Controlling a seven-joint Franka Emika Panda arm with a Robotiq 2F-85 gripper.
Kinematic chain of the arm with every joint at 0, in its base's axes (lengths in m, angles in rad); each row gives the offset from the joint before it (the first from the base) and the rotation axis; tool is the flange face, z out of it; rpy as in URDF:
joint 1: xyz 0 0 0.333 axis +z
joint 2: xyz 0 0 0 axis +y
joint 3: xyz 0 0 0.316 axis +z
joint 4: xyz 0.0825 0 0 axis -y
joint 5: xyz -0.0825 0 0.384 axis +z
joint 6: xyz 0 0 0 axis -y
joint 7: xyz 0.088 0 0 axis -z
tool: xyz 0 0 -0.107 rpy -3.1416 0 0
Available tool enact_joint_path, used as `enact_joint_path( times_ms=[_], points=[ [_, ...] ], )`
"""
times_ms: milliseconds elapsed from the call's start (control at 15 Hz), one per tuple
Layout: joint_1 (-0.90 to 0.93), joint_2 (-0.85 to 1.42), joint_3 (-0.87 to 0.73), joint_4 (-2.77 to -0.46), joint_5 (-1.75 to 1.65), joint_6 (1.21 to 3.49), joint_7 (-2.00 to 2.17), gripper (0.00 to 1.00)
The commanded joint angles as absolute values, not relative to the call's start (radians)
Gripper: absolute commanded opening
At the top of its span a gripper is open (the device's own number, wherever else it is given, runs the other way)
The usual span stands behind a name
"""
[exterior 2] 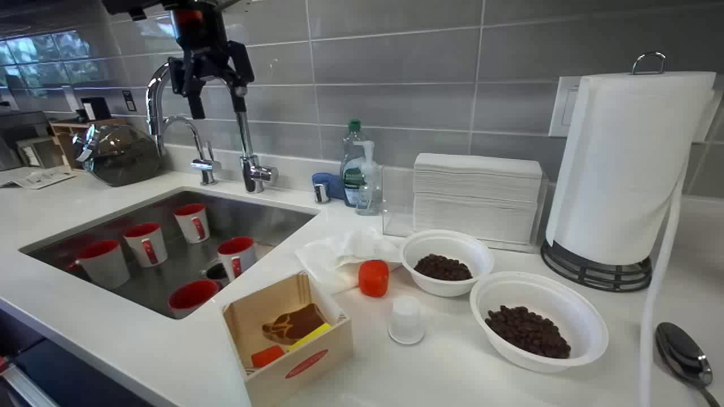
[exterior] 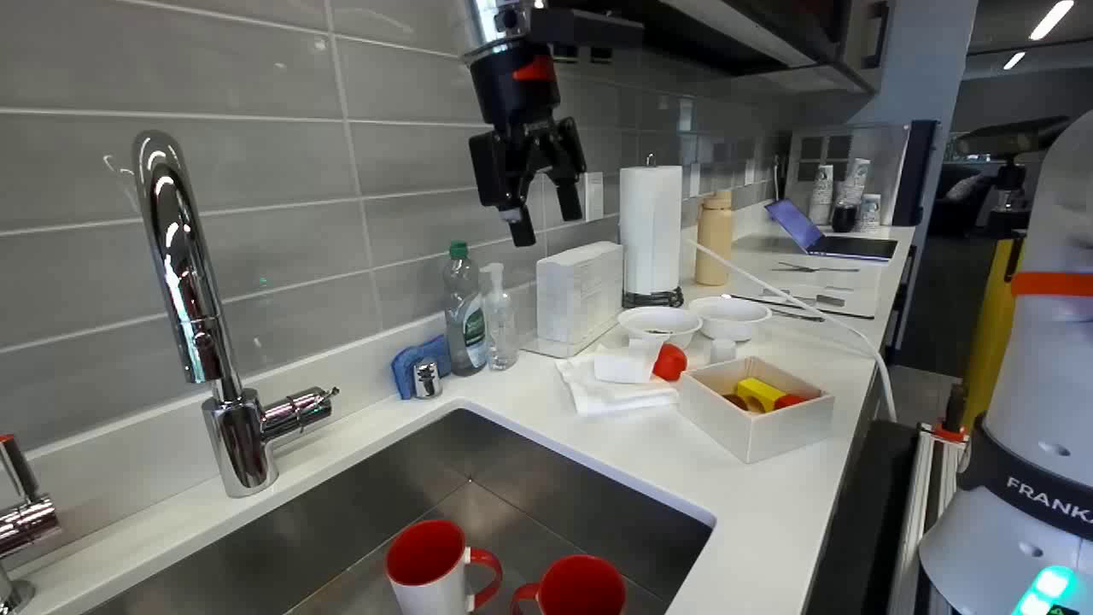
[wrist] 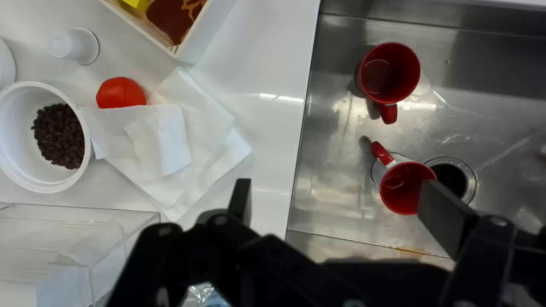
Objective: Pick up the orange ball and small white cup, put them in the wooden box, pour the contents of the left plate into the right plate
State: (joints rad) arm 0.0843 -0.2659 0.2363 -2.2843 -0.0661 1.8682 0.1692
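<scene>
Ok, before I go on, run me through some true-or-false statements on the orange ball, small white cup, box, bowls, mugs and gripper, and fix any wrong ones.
1. The orange ball and the small white cup are both outside the wooden box. True.
2. The small white cup stands mouth up. False: it is upside down, wide rim at the bottom.
3. Both white bowls hold dark bits. True.
4. The orange ball is already gripped. False: the gripper is open and holds nothing.
5. The red-and-white mugs are in the sink. True.
</scene>
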Motion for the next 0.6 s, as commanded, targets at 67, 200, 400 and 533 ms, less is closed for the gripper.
enact_joint_path(
  times_ms=[67, 200, 400, 533],
  points=[
    [0.105, -0.264, 0.217, -2.283, -0.071, 1.866, 0.174, 1.0],
    [0.105, -0.264, 0.217, -2.283, -0.071, 1.866, 0.174, 1.0],
    [0.105, -0.264, 0.217, -2.283, -0.071, 1.866, 0.174, 1.0],
    [0.097, -0.259, 0.207, -2.286, -0.094, 1.875, 0.165, 1.0]
  ],
)
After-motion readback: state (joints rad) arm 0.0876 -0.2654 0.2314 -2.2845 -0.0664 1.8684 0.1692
